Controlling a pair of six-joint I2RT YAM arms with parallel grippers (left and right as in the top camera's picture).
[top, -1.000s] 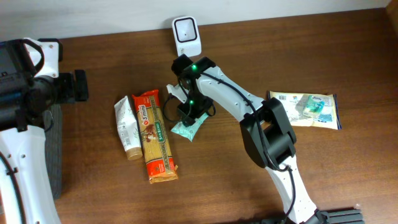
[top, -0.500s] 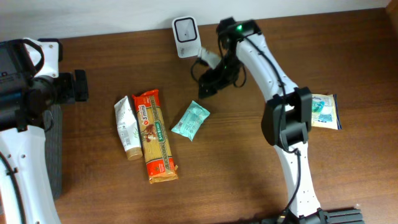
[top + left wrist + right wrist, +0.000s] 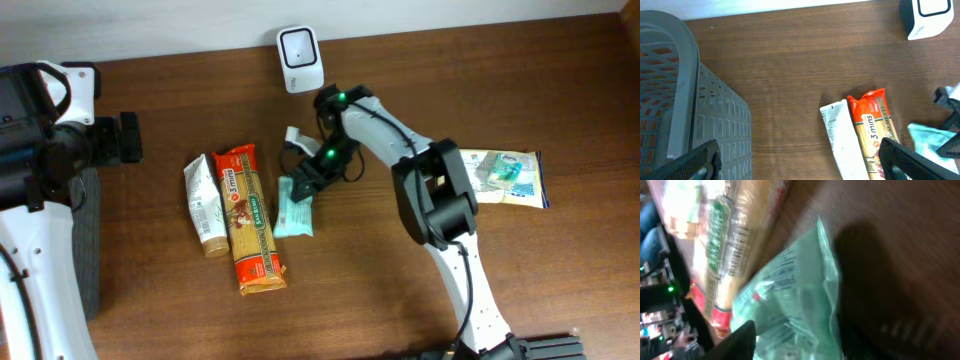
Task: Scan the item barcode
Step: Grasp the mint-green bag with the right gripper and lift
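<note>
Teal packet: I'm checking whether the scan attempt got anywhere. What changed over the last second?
The right gripper swung up beside the scanner, leaving the packet on the table, then came back down onto the teal packet at its upper end; whether it grips is unclear. The packet has slid left and turned to lie alongside the pasta pack. The white tube, pasta pack, scanner, right-hand pouch and left gripper stayed put.

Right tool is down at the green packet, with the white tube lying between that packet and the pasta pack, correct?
Not quite. The right tool is at the green packet, but the white tube lies on the other side of the pasta pack, away from the packet; nothing lies between packet and pasta pack. The overhead view shows it.
</note>
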